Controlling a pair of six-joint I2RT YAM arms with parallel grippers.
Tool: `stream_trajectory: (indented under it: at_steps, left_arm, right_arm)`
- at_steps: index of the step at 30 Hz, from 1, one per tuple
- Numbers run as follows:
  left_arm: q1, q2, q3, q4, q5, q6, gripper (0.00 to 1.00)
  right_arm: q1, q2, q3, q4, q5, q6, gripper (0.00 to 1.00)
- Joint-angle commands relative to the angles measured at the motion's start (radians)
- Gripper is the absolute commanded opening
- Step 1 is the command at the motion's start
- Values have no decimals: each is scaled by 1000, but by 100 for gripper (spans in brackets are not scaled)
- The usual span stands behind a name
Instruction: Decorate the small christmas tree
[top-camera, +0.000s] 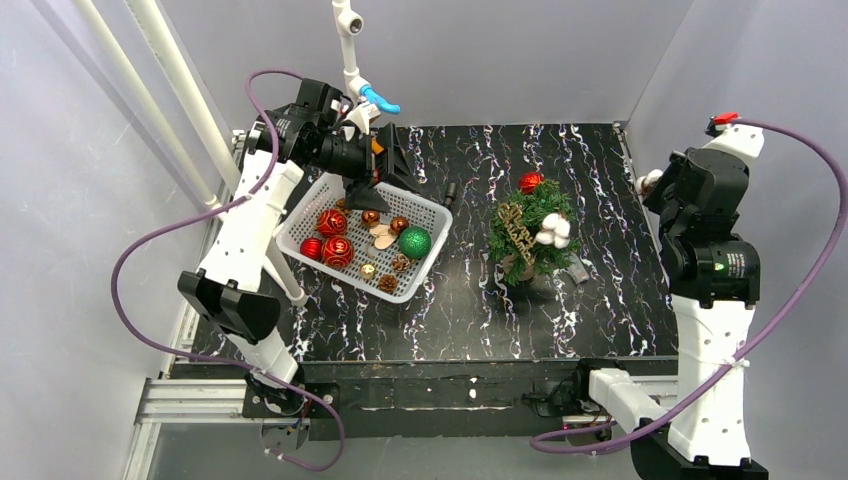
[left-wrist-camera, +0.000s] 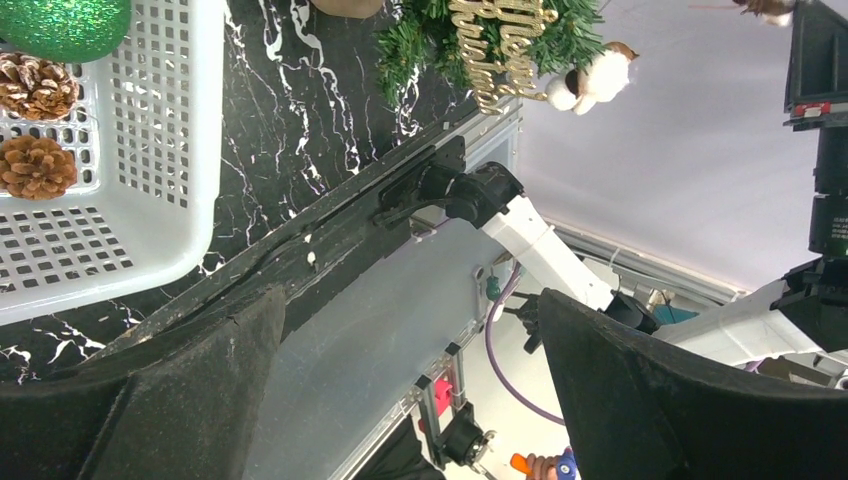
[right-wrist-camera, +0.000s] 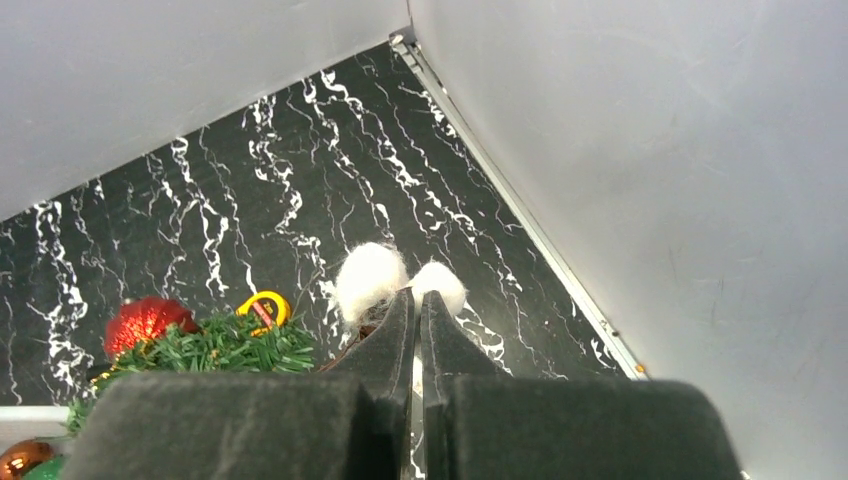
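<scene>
- Two cotton puffs (right-wrist-camera: 370, 282) at tips of R gripper (right-wrist-camera: 418, 300), jaws pinched shut, seemingly on their stem; held high, well right of small christmas tree (top-camera: 525, 235) mid-table, prob. to hang next.
- L gripper (left-wrist-camera: 408, 300) wide, empty, over white basket (left-wrist-camera: 200, 150), prob. for next pick.
- Stem grip hidden by fingers; tree base mostly under branches.

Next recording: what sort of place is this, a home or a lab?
Probably a lab robot test cell, not a home: plain grey enclosure walls, a black marble-pattern tabletop, and an aluminium rail frame along its near edge.
</scene>
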Motion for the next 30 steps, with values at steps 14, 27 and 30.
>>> stream_trajectory:
  at_steps: [14, 27, 30]
  left_arm:
    - [-59, 128, -33, -21, -23, -44, 99]
    - [-141, 328, 72, 36, -17, -134, 99]
    - [-149, 348, 79, 60, -10, -159, 100]
  right_arm:
    - [-4, -26, -267, 112, -134, 61, 1]
    - [-4, 11, -320, 211, -217, 127, 1]
    - [-5, 16, -322, 206, -251, 143, 1]
